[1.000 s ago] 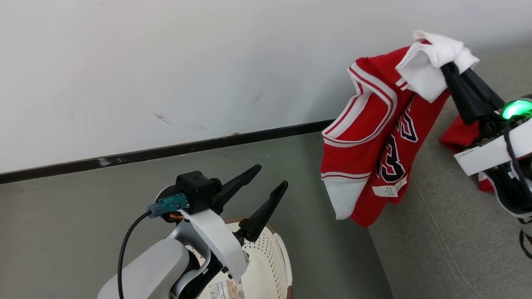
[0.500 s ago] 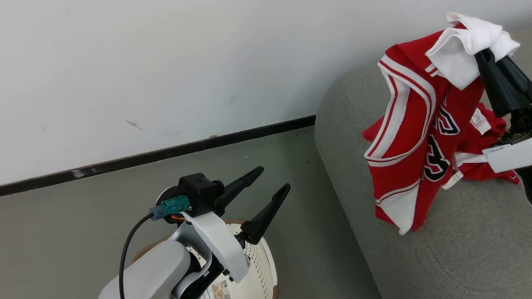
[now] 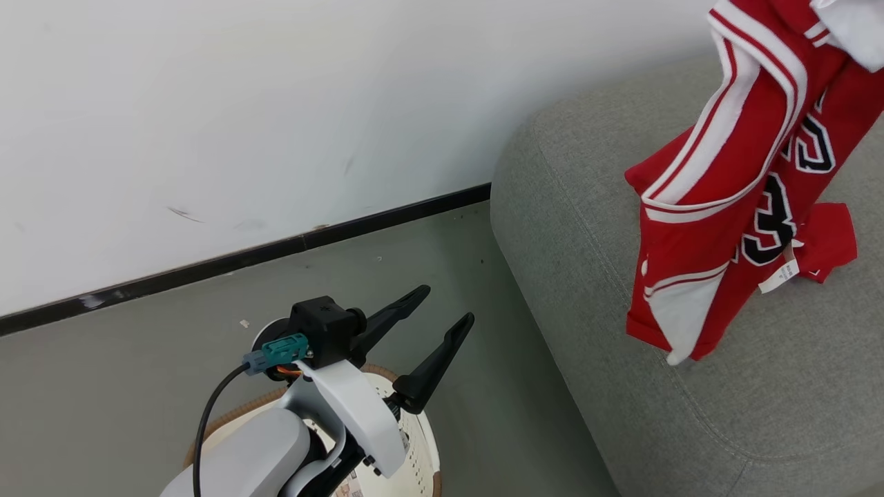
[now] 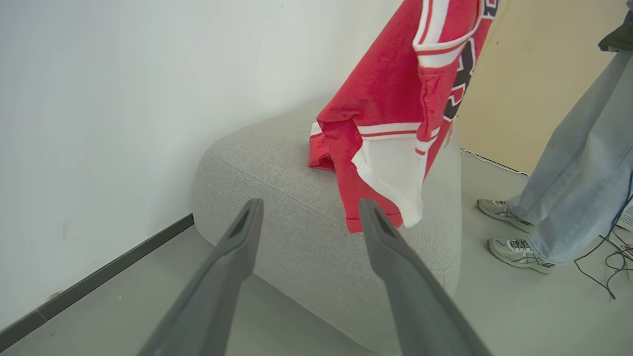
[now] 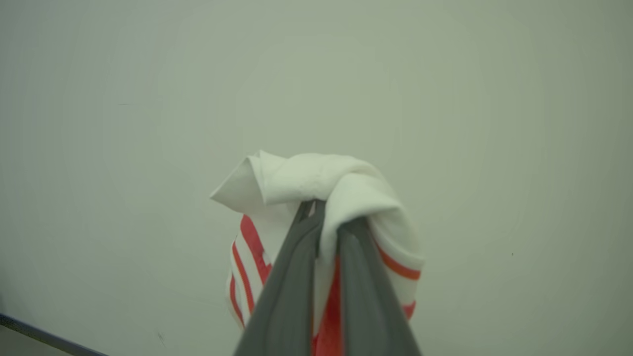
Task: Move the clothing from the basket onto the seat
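A red jersey [image 3: 718, 207] with white panels and stripes hangs from the top right over the grey-green seat [image 3: 621, 428], its lower hem close to the cushion. My right gripper [image 5: 324, 217] is shut on a bunched white part of the jersey [image 5: 316, 178]. A second red garment [image 3: 832, 238] lies on the seat behind it. My left gripper [image 3: 447, 305] is open and holds nothing, raised above the cream basket [image 3: 423, 449], whose inside is hidden by the arm. In the left wrist view the open left gripper [image 4: 310, 203] points at the seat [image 4: 277, 163] and the jersey [image 4: 390, 109].
A white wall with a dark baseboard [image 3: 242, 255] runs behind the grey floor [image 3: 138, 359]. A person in jeans [image 4: 573, 148] and pale shoes [image 4: 517, 247] stands to the right of the seat, near loose cables [image 4: 610, 262].
The head camera has turned, so the whole picture has shifted. The jersey, first hanging beside the seat's edge over the floor, now hangs over the seat. The left gripper stays open above the basket.
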`<state>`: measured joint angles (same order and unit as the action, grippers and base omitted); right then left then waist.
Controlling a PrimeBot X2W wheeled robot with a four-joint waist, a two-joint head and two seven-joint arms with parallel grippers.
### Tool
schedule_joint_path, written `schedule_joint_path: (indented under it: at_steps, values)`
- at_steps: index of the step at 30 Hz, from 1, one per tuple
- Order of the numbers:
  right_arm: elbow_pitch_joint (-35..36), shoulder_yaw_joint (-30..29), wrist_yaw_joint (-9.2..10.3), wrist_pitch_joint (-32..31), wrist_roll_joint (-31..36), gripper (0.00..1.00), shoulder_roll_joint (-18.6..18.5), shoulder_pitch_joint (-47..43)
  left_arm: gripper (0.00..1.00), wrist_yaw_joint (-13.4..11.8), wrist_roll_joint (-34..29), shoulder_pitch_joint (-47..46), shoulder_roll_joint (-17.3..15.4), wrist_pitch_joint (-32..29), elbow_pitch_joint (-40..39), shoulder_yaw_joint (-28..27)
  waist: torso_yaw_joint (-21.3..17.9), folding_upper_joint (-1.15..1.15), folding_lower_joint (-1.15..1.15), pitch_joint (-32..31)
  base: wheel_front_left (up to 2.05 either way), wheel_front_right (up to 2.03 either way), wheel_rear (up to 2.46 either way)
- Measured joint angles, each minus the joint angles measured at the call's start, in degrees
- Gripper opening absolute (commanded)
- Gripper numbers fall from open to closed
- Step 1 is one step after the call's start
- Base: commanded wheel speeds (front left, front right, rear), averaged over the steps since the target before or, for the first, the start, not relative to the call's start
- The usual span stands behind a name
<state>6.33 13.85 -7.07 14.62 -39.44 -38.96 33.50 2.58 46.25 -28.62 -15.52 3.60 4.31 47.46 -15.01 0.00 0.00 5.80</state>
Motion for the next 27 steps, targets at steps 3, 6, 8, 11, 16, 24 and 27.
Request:
schedule_joint_path:
  at_steps: [3,6,8,11,16,24,27]
  values:
    - [0.08,-0.64,0.00,0.00,-0.93,0.00,-1.08,1.28,1.00,-0.29,0.00,0.01,-0.55,-0.01,-0.32,0.00,-0.47,0.00,0.00,0.39,0.00,0.00,0.00]
    - [-0.41,-1.38,0.00,0.00,-1.99,0.00,-1.47,2.38,1.00,-0.42,-0.01,0.02,-0.71,-0.09,-0.73,0.01,-0.79,0.00,0.00,0.84,0.00,0.00,0.00]
    - [-1.18,-2.04,0.00,-0.01,-2.50,0.00,-2.04,3.12,1.00,-0.42,-0.02,0.02,-0.79,-0.40,-1.01,0.02,-0.93,0.00,0.00,1.17,0.00,0.00,0.00]
    - [-2.26,-3.01,0.00,-0.29,-3.78,0.00,-3.18,3.54,1.00,-0.44,-0.10,0.02,-1.05,-0.67,-1.43,0.09,-1.03,0.00,0.00,1.73,0.00,0.00,0.00]
    - [-4.69,-4.72,-0.01,-1.01,-4.83,0.00,-5.05,5.26,1.00,-0.69,-0.10,0.02,-1.35,-1.04,-2.09,0.14,-0.97,0.00,0.00,2.75,0.00,0.00,0.00]
    - [-9.12,-10.25,0.00,-1.01,-5.63,0.00,-6.67,9.57,1.00,-0.91,-0.11,0.12,-2.64,-1.66,-3.32,0.14,-0.71,0.00,0.00,4.82,0.00,0.00,0.00]
    - [-10.94,-11.48,0.00,-1.09,-4.81,0.00,-7.34,11.77,1.00,-0.91,-0.42,0.12,-2.70,-2.05,-3.88,0.18,-0.60,0.00,0.00,5.72,0.00,0.00,0.00]
